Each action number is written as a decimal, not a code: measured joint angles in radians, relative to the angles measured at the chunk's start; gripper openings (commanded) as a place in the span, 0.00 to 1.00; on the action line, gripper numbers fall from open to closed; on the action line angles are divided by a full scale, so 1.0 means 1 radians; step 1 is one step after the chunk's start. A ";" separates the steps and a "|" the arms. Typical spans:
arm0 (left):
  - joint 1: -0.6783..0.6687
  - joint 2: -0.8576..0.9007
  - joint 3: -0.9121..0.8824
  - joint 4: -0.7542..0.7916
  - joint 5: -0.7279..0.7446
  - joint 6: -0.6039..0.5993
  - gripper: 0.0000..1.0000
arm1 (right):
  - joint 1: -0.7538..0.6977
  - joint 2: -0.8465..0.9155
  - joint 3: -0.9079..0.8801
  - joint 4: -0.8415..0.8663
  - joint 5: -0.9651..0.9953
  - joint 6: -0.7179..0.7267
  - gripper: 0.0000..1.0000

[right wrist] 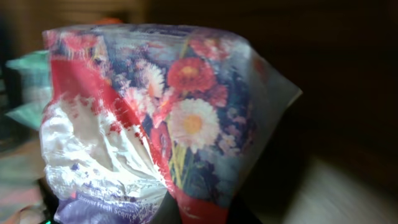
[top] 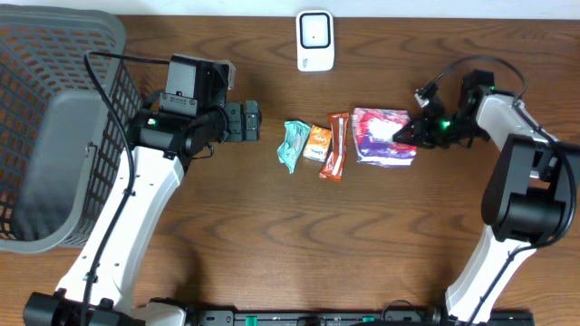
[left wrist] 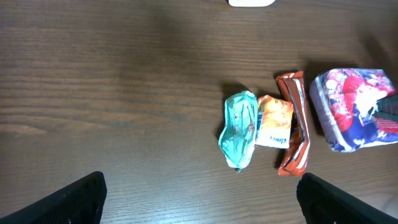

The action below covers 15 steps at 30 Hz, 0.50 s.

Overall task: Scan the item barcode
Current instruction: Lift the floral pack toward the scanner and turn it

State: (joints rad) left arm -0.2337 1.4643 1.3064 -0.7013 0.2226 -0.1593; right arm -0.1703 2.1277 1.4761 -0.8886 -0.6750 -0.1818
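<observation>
Here, early stage: right gripper [top: 405,134] pinched shut on the edge of the floral pack [top: 381,136], at the right end of the item row [top: 313,143]; left gripper [top: 252,120] spread wide, empty. Remaining, by judgement: carrying the pack to the white scanner [top: 315,41], barcode presented

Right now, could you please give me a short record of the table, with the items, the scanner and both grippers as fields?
row, left to right: teal crumpled packet, small orange packet, long red-orange wrapper, floral-printed plastic pack
right gripper: shut on the floral-printed plastic pack, at its right edge
left gripper: open, empty, left of the row
white rounded device: likely the scanner, beyond the row
grey mesh basket: left end of the wooden table
</observation>
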 measured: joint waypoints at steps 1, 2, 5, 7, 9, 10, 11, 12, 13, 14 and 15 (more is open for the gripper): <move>0.000 0.000 0.000 0.000 0.000 0.000 0.98 | 0.008 -0.022 0.021 -0.023 0.078 0.031 0.01; 0.000 0.000 0.000 0.000 0.000 0.000 0.98 | 0.014 -0.041 0.040 -0.038 0.144 0.052 0.01; 0.000 0.000 0.000 0.000 0.000 0.000 0.98 | 0.051 -0.133 0.106 -0.066 0.400 0.145 0.01; 0.000 0.000 0.000 0.000 0.000 0.000 0.98 | 0.082 -0.196 0.135 -0.069 0.574 0.201 0.01; 0.000 0.000 0.000 0.000 0.000 0.000 0.98 | 0.134 -0.269 0.155 -0.080 0.793 0.262 0.01; 0.000 0.000 0.000 0.000 0.000 0.000 0.98 | 0.170 -0.302 0.159 -0.090 0.928 0.293 0.01; 0.000 0.000 0.000 0.000 0.000 0.000 0.98 | 0.200 -0.319 0.159 -0.093 1.034 0.312 0.01; 0.000 0.000 0.000 0.000 0.000 0.000 0.98 | 0.230 -0.324 0.158 -0.091 1.138 0.330 0.01; 0.000 0.000 0.000 0.000 0.000 0.000 0.98 | 0.243 -0.322 0.152 -0.082 1.186 0.336 0.01; 0.000 0.000 0.000 0.000 0.000 0.000 0.98 | 0.257 -0.315 0.136 -0.064 1.245 0.344 0.01; 0.000 0.000 0.000 0.000 0.000 0.000 0.98 | 0.265 -0.307 0.122 -0.055 1.279 0.350 0.02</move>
State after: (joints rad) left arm -0.2337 1.4643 1.3064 -0.7013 0.2226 -0.1593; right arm 0.0944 1.8210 1.5982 -0.9440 0.6037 0.1684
